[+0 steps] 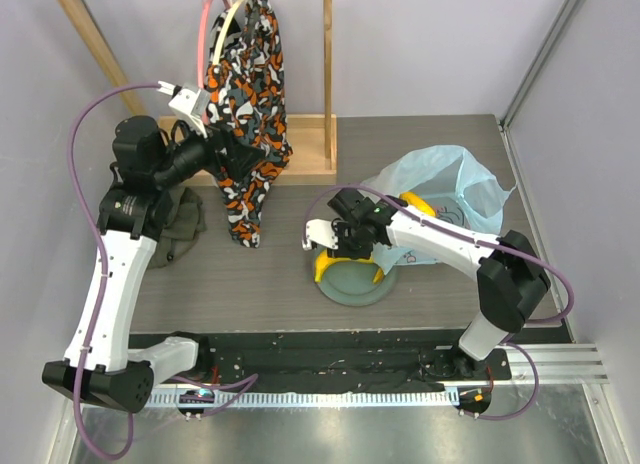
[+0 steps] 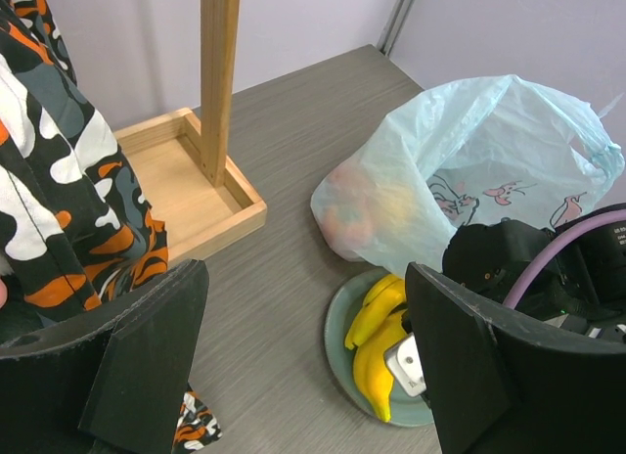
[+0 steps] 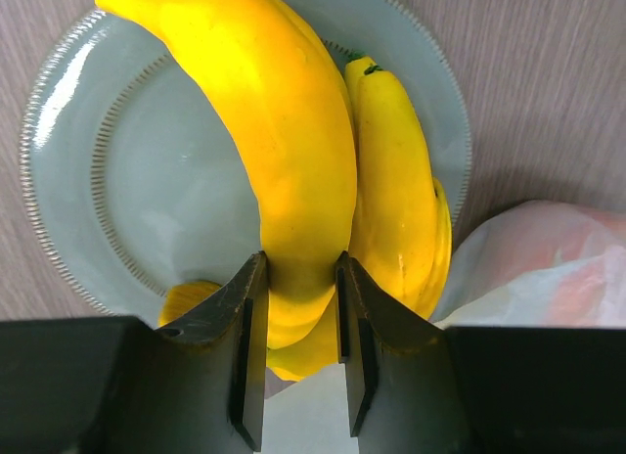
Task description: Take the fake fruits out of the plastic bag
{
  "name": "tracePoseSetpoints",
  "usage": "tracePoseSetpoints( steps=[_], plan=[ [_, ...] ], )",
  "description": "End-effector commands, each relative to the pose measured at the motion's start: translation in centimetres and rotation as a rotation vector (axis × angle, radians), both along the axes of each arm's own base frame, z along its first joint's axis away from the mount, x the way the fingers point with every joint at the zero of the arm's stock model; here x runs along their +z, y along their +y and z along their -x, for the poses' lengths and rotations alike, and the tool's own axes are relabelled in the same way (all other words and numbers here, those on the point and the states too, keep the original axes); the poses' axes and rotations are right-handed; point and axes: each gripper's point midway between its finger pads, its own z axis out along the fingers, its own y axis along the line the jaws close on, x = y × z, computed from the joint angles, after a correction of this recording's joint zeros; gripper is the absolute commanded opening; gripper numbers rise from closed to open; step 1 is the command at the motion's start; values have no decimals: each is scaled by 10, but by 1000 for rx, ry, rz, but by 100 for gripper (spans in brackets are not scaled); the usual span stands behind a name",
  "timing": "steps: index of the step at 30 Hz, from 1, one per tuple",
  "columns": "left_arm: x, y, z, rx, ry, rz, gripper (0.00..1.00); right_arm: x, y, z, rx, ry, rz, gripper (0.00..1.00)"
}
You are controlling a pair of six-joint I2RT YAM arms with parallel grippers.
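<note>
Pinched between the black jaws of the right gripper (image 3: 298, 278), one banana of the yellow banana bunch (image 3: 293, 131) curves over the grey-green plate (image 3: 147, 200); whether the fruit already rests on it cannot be told. Its ends lie near the rim, so a careless release could tip the bunch onto the table (image 1: 250, 274), and jaws that part too little might drag it off with the arm. Just beside the plate slumps the plastic bag (image 2: 489, 151), pale blue and unheld, the other fake fruits (image 2: 367, 209) showing as orange and yellow blurs through its side. With nothing pinning it, a reach inside could shove the bag away or fold its mouth shut. Farther back, the left gripper (image 2: 308, 341) hangs wide apart and empty beside the patterned cloth (image 1: 250, 114) on the wooden rack (image 2: 220, 82), too distant to steady anything.
</note>
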Motion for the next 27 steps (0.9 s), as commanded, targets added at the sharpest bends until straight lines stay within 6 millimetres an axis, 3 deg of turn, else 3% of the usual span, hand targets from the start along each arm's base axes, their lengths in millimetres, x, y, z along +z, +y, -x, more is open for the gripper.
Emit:
tracePoseSetpoints(
  steps=[1, 7, 9, 10, 13, 15, 19, 22, 25, 27],
  plan=[
    [14, -3, -1, -19, -46, 26, 86, 8, 3, -17, 27, -103, -2, 35],
    [13, -5, -5, -24, -37, 40, 86, 13, 4, -26, 7, -167, 21, 53],
    [14, -5, -6, -24, -38, 42, 86, 22, 4, -29, -10, -197, 18, 65],
    [14, -6, -6, -30, -37, 43, 86, 27, 5, -29, -16, -204, 12, 66],
    [15, -6, -7, -33, -39, 42, 86, 59, 7, -26, -50, -216, -20, 69],
    [14, -7, -7, -36, -38, 41, 86, 94, 6, -22, -73, -220, -66, 71],
    [13, -8, -7, -47, -32, 41, 86, 148, 1, 16, -23, -152, -177, 73],
    [8, -11, -8, -59, -16, 40, 85, 179, -22, 46, -10, -164, -259, 73],
    [0, -18, -12, -77, 10, 35, 85, 183, -48, 61, -105, -177, -293, 67],
    [-7, -23, -15, -93, 31, 26, 85, 166, -67, 63, -183, -169, -255, 60]
  ],
)
